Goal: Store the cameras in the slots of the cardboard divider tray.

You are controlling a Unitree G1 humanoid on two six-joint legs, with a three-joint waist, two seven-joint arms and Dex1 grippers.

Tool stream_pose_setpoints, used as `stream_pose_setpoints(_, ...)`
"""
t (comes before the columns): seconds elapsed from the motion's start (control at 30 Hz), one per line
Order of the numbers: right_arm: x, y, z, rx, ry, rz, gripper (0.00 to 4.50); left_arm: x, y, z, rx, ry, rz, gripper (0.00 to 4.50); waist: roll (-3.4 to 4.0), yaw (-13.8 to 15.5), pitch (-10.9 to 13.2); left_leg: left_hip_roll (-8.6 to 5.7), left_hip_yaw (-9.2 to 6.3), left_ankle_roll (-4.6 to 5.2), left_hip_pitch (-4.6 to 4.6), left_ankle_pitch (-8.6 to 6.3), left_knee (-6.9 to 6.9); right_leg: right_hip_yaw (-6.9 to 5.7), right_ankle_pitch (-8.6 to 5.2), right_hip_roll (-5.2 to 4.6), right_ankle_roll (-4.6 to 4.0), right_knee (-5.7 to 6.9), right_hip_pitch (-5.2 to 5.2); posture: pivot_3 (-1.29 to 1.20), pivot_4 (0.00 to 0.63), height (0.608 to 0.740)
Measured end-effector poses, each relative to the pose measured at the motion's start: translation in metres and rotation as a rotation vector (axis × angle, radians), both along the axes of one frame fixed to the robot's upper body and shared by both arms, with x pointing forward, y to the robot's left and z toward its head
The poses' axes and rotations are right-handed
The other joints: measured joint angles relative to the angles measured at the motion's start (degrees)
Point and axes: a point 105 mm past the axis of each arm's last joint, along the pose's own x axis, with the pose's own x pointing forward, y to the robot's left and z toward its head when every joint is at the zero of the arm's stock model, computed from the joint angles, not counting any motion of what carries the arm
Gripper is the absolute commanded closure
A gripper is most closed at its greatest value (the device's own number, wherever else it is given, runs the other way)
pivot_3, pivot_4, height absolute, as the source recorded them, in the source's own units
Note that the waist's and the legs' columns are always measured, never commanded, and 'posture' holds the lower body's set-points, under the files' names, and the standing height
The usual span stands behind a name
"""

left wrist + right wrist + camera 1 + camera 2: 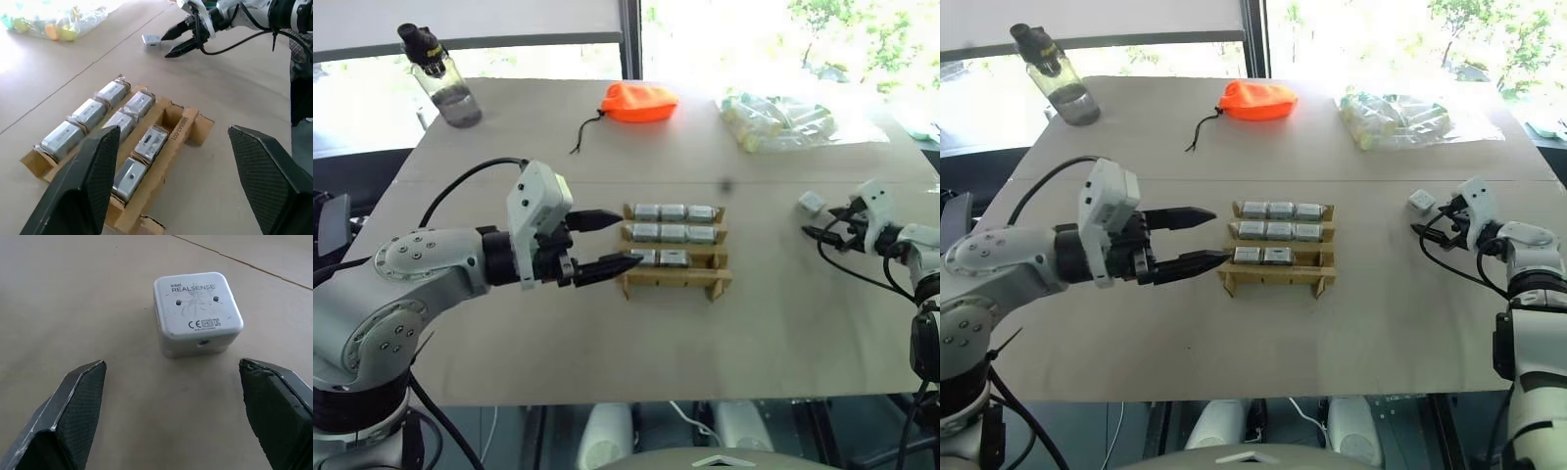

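Eight cameras [674, 234] sit in the cardboard divider tray [672, 278] mid-worktop [607, 343]; its nearest row has one empty slot. A loose camera [197, 313] lies just before the right pincer [824, 224], spread. The left pincer [615, 241], spread, hovers beside the tray.

The left claw [178, 183] stands open, its two black fingers [80, 188] spread wide with nothing between them. Past them, the cardboard tray [173, 142] lies on the pale tabletop [234, 93]. Eight silver cameras [90, 111] sit in its slots: three in one outer row, three in the next, two in the third, where one slot stands empty. Farther off, the right claw [170, 43] is open too, its tips just beside one loose camera [151, 40] lying on the tabletop. A clear bag [54, 22] of pale items lies at the far edge.
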Motion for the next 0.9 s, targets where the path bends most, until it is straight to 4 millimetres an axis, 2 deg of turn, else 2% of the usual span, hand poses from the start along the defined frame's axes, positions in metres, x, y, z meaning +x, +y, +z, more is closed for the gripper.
stream_pose_setpoints(0.23,0.014,0.004,0.012,-0.045,-0.034,-0.048,0.20,-0.001,0.000,0.001,0.004,0.005,0.001,0.87,0.00,0.03,0.00,0.00,-0.02,-0.03,-0.01,0.02,-0.01,-0.02,0.00,0.00,0.00,-0.02,0.01,0.00,0.150,0.726)
stream_pose_setpoints(0.43,0.022,0.016,0.010,-0.040,-0.033,-0.053,0.20,-0.001,0.000,0.000,0.008,0.005,0.004,0.87,0.01,0.02,0.00,-0.01,-0.03,-0.04,-0.02,0.02,-0.01,-0.04,0.00,0.00,0.00,-0.03,0.01,0.00,0.150,0.726)
stream_pose_setpoints(0.63,0.022,0.017,0.007,-0.033,-0.016,-0.057,0.20,0.000,0.001,0.001,0.013,-0.004,0.015,0.87,0.01,-0.02,0.00,-0.01,-0.02,-0.04,-0.02,0.02,-0.02,-0.03,0.00,0.00,0.00,-0.03,0.01,0.00,0.150,0.726)
stream_pose_setpoints(0.73,0.021,0.017,0.005,-0.017,-0.007,-0.065,1.05,0.000,0.001,0.000,0.014,-0.003,0.017,0.78,0.01,-0.03,0.01,-0.01,-0.02,-0.04,-0.02,0.02,-0.02,-0.03,0.00,0.00,0.00,-0.03,0.01,0.00,0.150,0.726)
stream_pose_setpoints(0.83,0.021,0.017,0.007,0.003,-0.016,-0.067,2.38,0.000,0.002,0.000,0.013,-0.003,0.020,0.78,0.01,-0.03,0.01,-0.01,-0.02,-0.04,-0.02,0.02,-0.02,-0.03,0.00,0.00,0.00,-0.03,0.01,0.00,0.150,0.726)
stream_pose_setpoints(0.87,0.021,0.017,0.007,0.008,-0.017,-0.068,2.67,0.000,0.002,0.000,0.013,-0.004,0.020,0.78,0.01,-0.03,0.01,-0.01,-0.02,-0.04,-0.02,0.02,-0.02,-0.03,0.00,0.00,0.00,-0.03,0.01,0.00,0.150,0.726)
stream_pose_setpoints(0.9,0.021,0.017,0.007,0.010,-0.017,-0.068,2.66,0.000,0.002,0.000,0.013,-0.004,0.020,0.78,0.02,-0.03,0.01,-0.01,-0.02,-0.04,-0.02,0.02,-0.02,-0.03,0.00,0.00,0.00,-0.03,0.01,0.00,0.150,0.726)
